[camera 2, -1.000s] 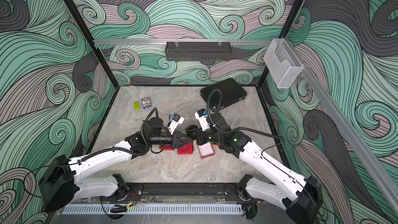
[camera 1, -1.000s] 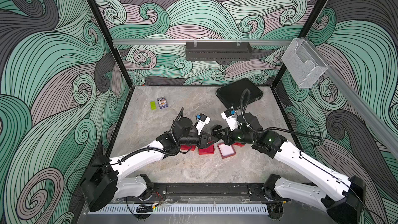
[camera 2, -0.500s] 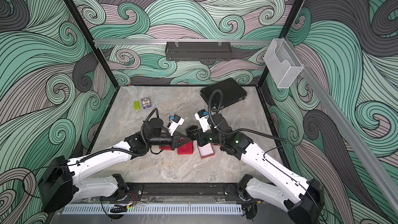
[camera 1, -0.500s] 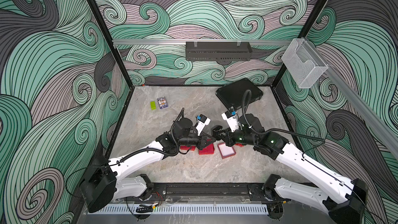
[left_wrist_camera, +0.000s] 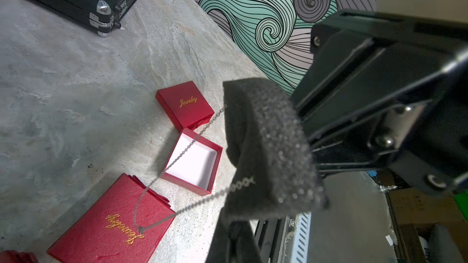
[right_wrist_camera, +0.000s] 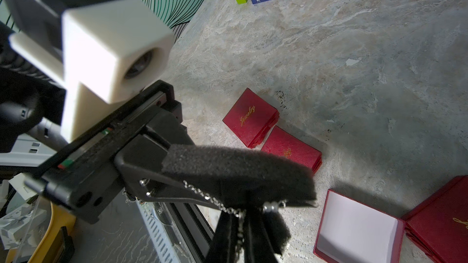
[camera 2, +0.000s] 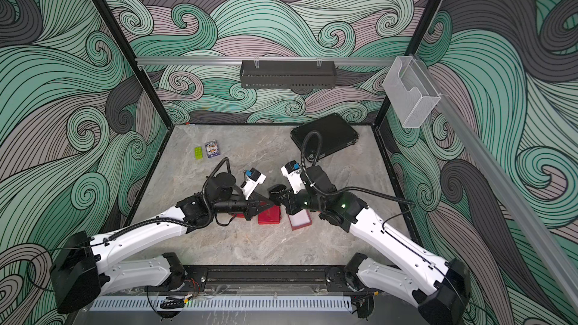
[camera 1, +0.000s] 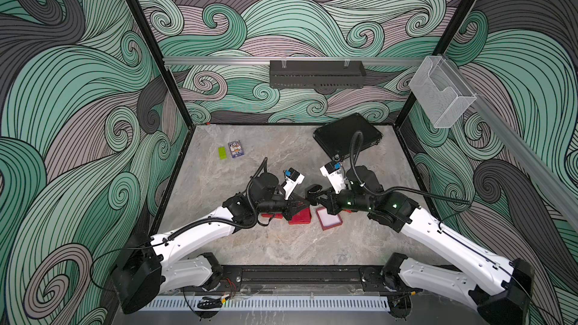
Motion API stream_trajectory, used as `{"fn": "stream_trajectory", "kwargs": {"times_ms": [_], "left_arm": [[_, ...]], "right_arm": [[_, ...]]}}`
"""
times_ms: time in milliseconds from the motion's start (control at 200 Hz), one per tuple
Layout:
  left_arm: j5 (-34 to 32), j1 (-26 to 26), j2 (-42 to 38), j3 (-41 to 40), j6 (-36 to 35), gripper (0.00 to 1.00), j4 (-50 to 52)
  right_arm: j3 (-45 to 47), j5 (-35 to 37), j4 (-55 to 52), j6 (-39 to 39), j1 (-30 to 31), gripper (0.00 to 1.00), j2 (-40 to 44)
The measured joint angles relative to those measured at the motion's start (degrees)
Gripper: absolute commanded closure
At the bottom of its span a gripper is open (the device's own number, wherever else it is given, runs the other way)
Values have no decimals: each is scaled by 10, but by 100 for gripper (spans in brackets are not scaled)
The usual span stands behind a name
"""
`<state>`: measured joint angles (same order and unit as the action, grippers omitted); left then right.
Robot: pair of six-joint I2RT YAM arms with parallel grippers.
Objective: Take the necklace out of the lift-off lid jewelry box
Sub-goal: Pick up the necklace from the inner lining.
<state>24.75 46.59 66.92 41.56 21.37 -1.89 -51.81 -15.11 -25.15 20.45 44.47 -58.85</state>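
Note:
The open red jewelry box (camera 1: 328, 229) (left_wrist_camera: 193, 161) (right_wrist_camera: 359, 226) sits on the table with its white inside bare. Its lid (left_wrist_camera: 186, 103) (right_wrist_camera: 443, 221) lies right beside it. Both grippers meet just above them. My right gripper (right_wrist_camera: 243, 223) (camera 1: 317, 196) is shut on a black foam pad (left_wrist_camera: 266, 148) (right_wrist_camera: 238, 170) that carries the necklace (left_wrist_camera: 140, 229) (right_wrist_camera: 210, 198). The chain loop and pendant hang free below the pad. My left gripper (left_wrist_camera: 231, 223) (camera 1: 308, 204) is shut, its tips at the pad's edge where the chain crosses.
Two more closed red jewelry boxes (camera 1: 300, 216) (camera 1: 270, 215) lie under the left arm. A black case (camera 1: 344, 136) is at the back right. A green brick (camera 1: 222, 152) and a card deck (camera 1: 235, 149) are at the back left.
My left gripper's jaws have closed at the edge of the foam pad. The right gripper still holds the pad in almost the same place.

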Motion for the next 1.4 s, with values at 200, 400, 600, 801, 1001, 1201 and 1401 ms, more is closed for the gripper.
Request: {"fn": "stream_trajectory", "kwargs": {"times_ms": [200,400,600,801,1001,1201,1401], "left_arm": [[-17,1,-8,0,-18,100,15],[-20,3,-8,3,-35,100,28],[-19,3,-13,3,-44,100,49],[-18,3,-24,3,-50,100,65],[-16,3,-35,3,-58,100,70],[-19,4,-38,3,-70,100,78],[-35,5,-38,3,-90,100,103]], "right_arm": [[0,-5,-6,-6,2,91,0],[0,-8,-15,-13,3,88,-2],[0,-10,-27,-15,2,83,-4],[0,-11,-30,-14,-1,85,-9],[0,-10,-29,-13,-1,89,-16],[0,-10,-27,-16,-3,93,-17],[0,-10,-26,-23,-11,96,-9]]}}
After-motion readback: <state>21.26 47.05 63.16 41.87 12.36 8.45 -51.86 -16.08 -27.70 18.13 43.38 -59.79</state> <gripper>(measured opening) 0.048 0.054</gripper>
